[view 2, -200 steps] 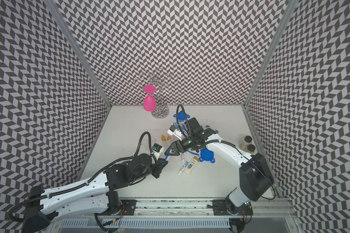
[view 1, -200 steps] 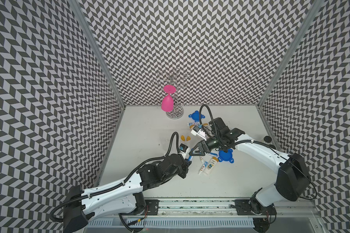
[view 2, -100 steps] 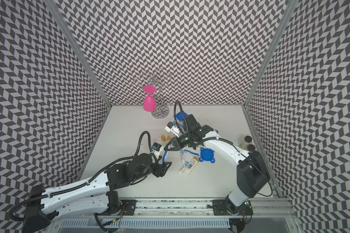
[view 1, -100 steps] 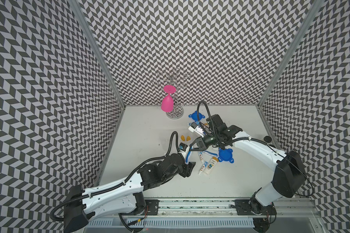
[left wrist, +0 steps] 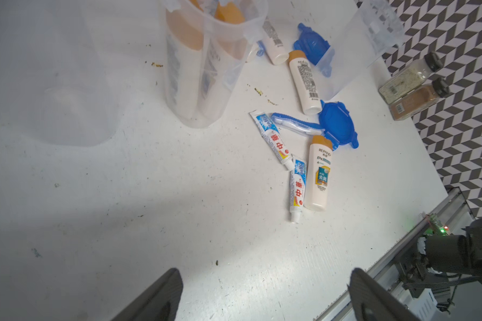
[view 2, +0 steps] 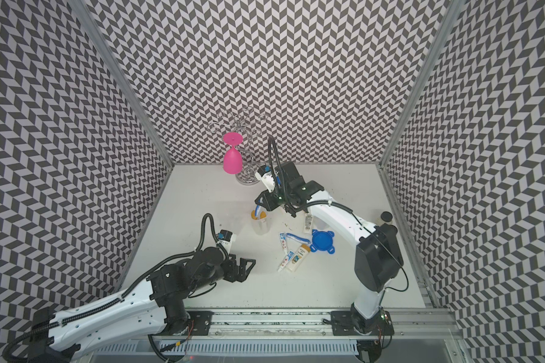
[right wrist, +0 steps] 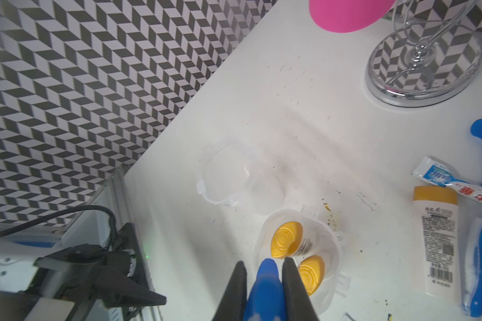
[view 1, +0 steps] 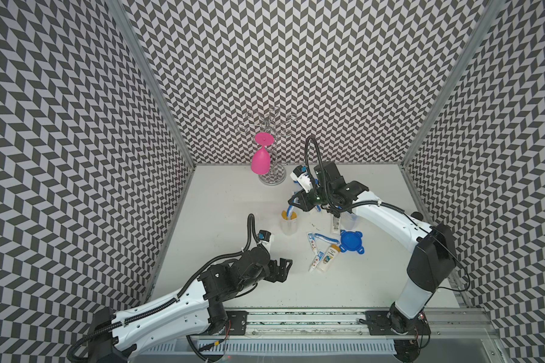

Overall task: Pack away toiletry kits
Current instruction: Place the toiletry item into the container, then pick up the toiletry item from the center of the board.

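White arms point(view 1: 158, 309), black joints point(view 1: 430, 264), ribbed cables point(view 1: 250, 231)

Two white-and-black robot arms, seen from above. The left arm point(view 1: 170, 303) lies low and stretched forward, wrist level. Its gripper point(view 1: 285, 269) stops well short of the jar point(view 1: 288, 226), nearer the robot's base and off to the left. The jaws are spread wide with nothing between them; the left wrist view shows both dark fingers point(left wrist: 162, 294) far apart. The right arm point(view 1: 387, 217) rises from its base, bends at the elbow and reaches across to the jar. Its gripper point(right wrist: 265, 269) points down just above the jar's mouth, jaws pinched tight on a blue toothbrush point(right wrist: 265, 294), whose lower end meets the jar's rim.
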{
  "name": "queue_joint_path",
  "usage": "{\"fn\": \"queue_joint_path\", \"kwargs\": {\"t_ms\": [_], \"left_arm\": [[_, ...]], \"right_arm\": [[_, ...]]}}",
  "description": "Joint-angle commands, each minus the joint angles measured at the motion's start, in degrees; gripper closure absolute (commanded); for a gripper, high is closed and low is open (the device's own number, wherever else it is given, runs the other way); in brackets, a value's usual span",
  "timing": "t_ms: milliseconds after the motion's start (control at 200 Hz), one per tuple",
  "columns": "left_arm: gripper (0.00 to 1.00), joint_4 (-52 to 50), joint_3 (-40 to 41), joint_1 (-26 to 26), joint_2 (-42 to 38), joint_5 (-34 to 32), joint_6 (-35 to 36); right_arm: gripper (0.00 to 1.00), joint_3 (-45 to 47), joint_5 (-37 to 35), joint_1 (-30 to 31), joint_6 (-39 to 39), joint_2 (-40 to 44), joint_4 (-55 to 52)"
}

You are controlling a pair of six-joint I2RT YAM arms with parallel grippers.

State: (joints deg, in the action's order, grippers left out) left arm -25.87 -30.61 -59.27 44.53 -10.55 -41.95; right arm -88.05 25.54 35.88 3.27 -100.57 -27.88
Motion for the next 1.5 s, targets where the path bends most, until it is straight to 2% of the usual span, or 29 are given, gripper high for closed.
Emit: {"fn": "queue_joint_path", "kwargs": {"t_ms": [0, 275, 411, 666, 801, 856, 1012, 1057, 1152, 1277, 1382, 1497], "left_arm": [[0.04, -1.49, -0.18, 0.38, 2.08, 0.7, -2.17], [0.04, -0.7, -2.13, 1.02, 4.15, -0.09, 0.7], [0.04, 0.82, -2.78, 1.68, 4.86, 0.42, 1.6], [0.04, 3.03, -4.1, 2.08, 9.46, 1.18, 2.69], [0.04, 3.81, -4.38, 2.05, 11.18, 1.32, 2.23], [0.04, 3.89, -4.48, 2.05, 11.38, 1.41, 2.22], [0.04, 2.65, -4.07, 2.33, 9.82, 1.49, 2.1], [0.04, 2.25, -3.26, 2.65, 8.95, 1.74, 1.67], [0.04, 1.48, -1.55, 4.25, 6.87, 3.27, 0.51], [0.05, 1.7, -0.22, 6.42, 3.6, 5.46, -0.06], [0.04, 1.55, 0.25, 8.88, 2.28, 7.28, 0.44], [0.05, 1.91, 0.25, 11.45, 1.95, 9.01, 1.47]], "right_arm": [[1.0, 0.63, -4.38, 0.42, -1.28, -0.08, 6.94], [1.0, 3.38, -8.78, 1.02, -4.01, -2.12, 8.63], [0.95, 8.44, -8.58, 1.2, -3.27, -0.95, 14.19], [0.71, 9.42, -10.82, 2.38, -4.35, -0.24, 14.74], [0.52, 8.31, -10.75, 2.44, -4.15, 1.67, 14.07], [0.48, 7.16, -11.36, 2.45, -4.15, 2.48, 12.41], [0.47, 6.29, -14.26, 2.36, -2.96, 8.34, 3.56], [0.46, 9.05, -15.44, 2.21, -0.75, 11.03, 2.17], [0.46, 17.55, -11.87, 0.43, 2.34, 17.02, 0.86], [0.45, 27.44, -11.73, 0.16, 4.89, 21.81, 0.17], [0.45, 32.82, -9.32, 0.15, 5.82, 20.77, 1.76], [0.47, 32.93, -7.96, 0.02, 4.63, 13.34, 1.19]]}}
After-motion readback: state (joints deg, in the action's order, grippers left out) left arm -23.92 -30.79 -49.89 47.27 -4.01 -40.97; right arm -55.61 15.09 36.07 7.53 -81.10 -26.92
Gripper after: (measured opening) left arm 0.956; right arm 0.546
